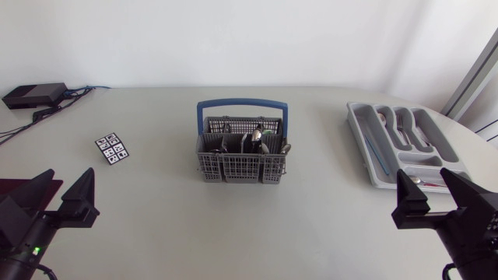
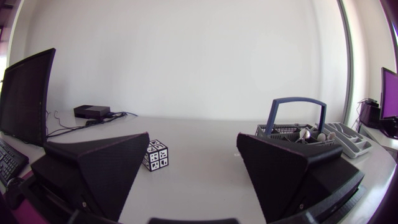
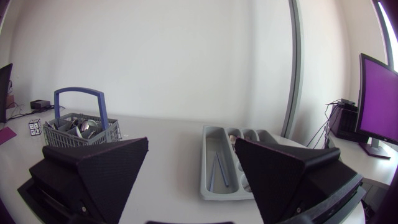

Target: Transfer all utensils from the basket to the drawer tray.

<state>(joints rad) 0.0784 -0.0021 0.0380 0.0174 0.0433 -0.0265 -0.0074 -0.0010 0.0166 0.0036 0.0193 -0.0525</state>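
Grey basket [image 1: 237, 168] x1, several utensils [image 1: 257, 139] inside, count unclear; grey tray [image 1: 359, 134] x1. Left claw [image 1: 68, 179] and right claw [image 1: 424, 179]: both wide apart, holding nothing.

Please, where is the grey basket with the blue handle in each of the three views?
Head view: the basket stands at the middle of the table.
Left wrist view: the basket is far ahead of the left gripper, beside the tray.
Right wrist view: the basket is ahead of the right gripper, off to one side.
Shared landmark: the drawer tray, seen in all three.
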